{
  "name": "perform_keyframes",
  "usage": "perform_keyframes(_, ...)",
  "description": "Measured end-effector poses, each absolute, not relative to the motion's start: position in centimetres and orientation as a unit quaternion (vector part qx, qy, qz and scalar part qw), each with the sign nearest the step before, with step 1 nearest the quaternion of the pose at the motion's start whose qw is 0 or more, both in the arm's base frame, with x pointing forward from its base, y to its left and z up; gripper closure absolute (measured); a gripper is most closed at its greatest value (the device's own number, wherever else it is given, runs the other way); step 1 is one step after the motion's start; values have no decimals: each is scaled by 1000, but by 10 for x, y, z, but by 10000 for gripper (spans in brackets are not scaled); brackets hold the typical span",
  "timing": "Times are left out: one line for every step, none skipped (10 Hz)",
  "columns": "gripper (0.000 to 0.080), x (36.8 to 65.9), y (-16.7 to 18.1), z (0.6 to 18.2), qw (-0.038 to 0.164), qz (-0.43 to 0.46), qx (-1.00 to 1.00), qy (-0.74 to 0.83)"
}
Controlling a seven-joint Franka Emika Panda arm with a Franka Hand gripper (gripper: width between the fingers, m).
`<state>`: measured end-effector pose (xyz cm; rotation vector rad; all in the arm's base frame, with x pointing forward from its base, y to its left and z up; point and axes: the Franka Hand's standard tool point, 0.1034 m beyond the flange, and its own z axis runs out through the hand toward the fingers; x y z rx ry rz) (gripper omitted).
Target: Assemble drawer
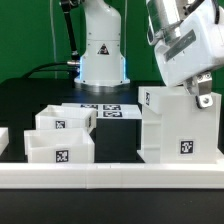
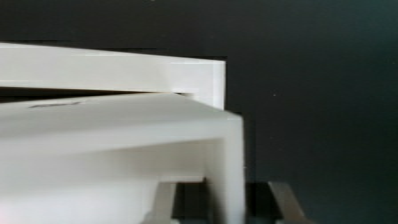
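Poised at the top of the housing, the end effector (image 1: 203,95) has its two fingers (image 2: 281,205) nearly closed. In the wrist view the housing's upright wall runs down between them. A dark gap shows between that wall and one finger, but I judge that it has the wall gripped and is just starting to let go. It holds the housing by its wall.

The housing (image 1: 175,130), tall and cube-like, stands upright on the bench (image 1: 118,137) at the exterior view's right, tags facing the camera. Its open side is not clearly shown. The wrist view does show an upper panel and a white body below it, with a thin dark slot between.

Well apart from the housing, at the exterior view's left, sit the two open-top trays: the rear tray (image 1: 66,119) and, just in front of it, the front tray (image 1: 58,152). Both are upright and outside the housing. The marker board (image 1: 110,110) lies flat behind them, and a low white rail (image 1: 110,178) borders the bench in front.

As a judgement, assembly has barely begun. The housing is being dealt with first, and both trays are left to be slid in.
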<state>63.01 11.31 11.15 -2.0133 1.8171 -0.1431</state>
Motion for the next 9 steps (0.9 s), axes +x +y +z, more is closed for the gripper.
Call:
perform_keyframes(735,630,113,111,211,-52,-726,653)
perform_keyframes(517,630,113,111,211,-52,-726,652)
perform_keyframes(517,630,113,111,211,-52,-727,652)
perform_keyframes(339,629,113,111,210,-54,-732,645)
perform_keyframes(339,625,112,116,207,-58,-758,616)
perform_keyframes(181,621,113,124,207,-54,-770,601)
perform_keyframes(159,619,113,132,208,-59,-779,589)
perform_keyframes(152,616,108,141,207,-66,-798,562)
perform_keyframes(152,612,102,154,207,-68,-819,531)
